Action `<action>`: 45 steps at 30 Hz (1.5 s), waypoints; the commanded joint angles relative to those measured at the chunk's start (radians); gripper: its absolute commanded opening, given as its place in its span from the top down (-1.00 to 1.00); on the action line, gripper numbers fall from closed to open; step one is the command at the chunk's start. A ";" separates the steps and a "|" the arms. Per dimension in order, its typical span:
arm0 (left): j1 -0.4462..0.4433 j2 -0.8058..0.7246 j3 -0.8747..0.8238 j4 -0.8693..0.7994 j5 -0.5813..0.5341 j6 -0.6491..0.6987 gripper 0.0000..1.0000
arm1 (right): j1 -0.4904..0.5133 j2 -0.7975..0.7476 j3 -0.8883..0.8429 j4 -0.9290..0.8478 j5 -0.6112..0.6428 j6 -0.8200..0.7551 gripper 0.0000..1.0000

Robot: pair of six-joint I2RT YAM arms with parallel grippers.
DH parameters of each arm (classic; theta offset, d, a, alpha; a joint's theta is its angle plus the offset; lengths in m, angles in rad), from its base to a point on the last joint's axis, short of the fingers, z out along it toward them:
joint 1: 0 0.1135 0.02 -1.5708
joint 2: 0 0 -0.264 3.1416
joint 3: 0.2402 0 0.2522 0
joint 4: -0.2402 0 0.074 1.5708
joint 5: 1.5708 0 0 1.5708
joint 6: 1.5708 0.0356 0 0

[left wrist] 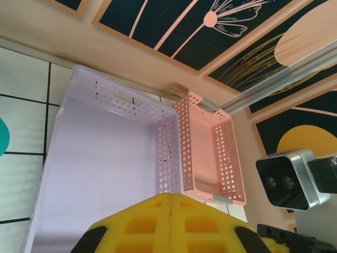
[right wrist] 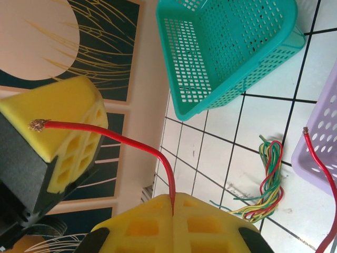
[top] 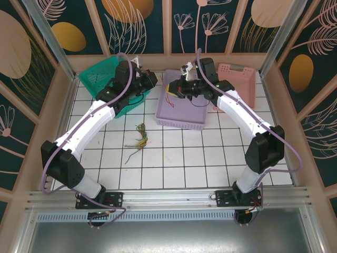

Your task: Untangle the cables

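One red cable (right wrist: 131, 141) pinched in closed right hand (right wrist: 172, 200) | left hand (left wrist: 171, 203) closed, pads together | cable bundle (top: 140, 138) on tiles (top: 174, 158)

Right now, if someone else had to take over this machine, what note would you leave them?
Left gripper: shut, at the bare tip of the red cable; whether it grips it is unclear.
Right gripper: shut on the red cable.
Cable bundle: green, yellow and red strands tangled on the tiled table, near the teal basket.
Done: one red cable held apart from the bundle.
Left: separate the rest.
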 commanded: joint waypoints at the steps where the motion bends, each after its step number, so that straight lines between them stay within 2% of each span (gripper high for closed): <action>1: 0.001 -0.028 -0.014 0.074 0.062 -0.010 0.94 | 0.002 -0.002 0.036 0.008 0.003 0.000 1.00; 3: 0.001 -0.056 -0.057 0.097 0.044 -0.024 0.46 | -0.003 0.009 0.041 0.008 0.004 0.017 1.00; 5: 0.001 -0.080 -0.098 0.132 0.043 -0.024 0.12 | -0.009 0.021 0.039 0.031 -0.011 0.042 1.00; 7: 0.001 -0.076 -0.101 0.142 0.073 -0.018 -0.02 | -0.005 0.037 0.055 0.035 -0.026 0.048 1.00; 11: 0.002 -0.028 -0.078 0.111 0.132 0.006 -0.16 | -0.006 0.052 0.060 0.072 -0.065 0.088 1.00; 14: 0.001 -0.005 -0.072 0.110 0.138 0.015 -0.18 | -0.004 0.070 0.078 0.078 -0.111 0.114 1.00; 18: 0.001 0.038 -0.036 0.103 0.151 0.015 -0.04 | -0.002 0.074 0.089 0.065 -0.131 0.117 1.00; 23: 0.002 0.056 -0.019 0.083 0.123 0.018 0.29 | -0.003 0.053 0.062 0.104 -0.145 0.150 1.00; 26: 0.003 0.053 -0.026 0.098 0.120 0.002 0.59 | -0.001 0.048 0.054 0.104 -0.148 0.152 1.00; 29: 0.003 0.052 -0.025 0.107 0.122 -0.010 0.98 | -0.003 0.042 0.042 0.106 -0.146 0.152 1.00; 38: 0.016 0.043 0.004 0.060 0.073 -0.006 1.00 | -0.001 0.026 0.018 0.093 -0.125 0.126 1.00; 39: 0.018 0.041 0.010 0.054 0.066 -0.001 1.00 | -0.001 0.023 0.025 0.073 -0.113 0.106 0.93; 42: 0.033 0.041 0.063 0.000 0.029 0.034 1.00 | -0.004 0.006 0.056 -0.013 -0.028 0.022 0.35; 43: 0.038 0.044 0.088 -0.031 0.001 0.054 1.00 | -0.007 -0.007 0.065 -0.040 0.022 -0.007 0.21; 45: 0.052 0.054 0.139 -0.100 -0.064 0.091 1.00 | -0.010 -0.046 0.063 -0.065 0.114 -0.051 0.03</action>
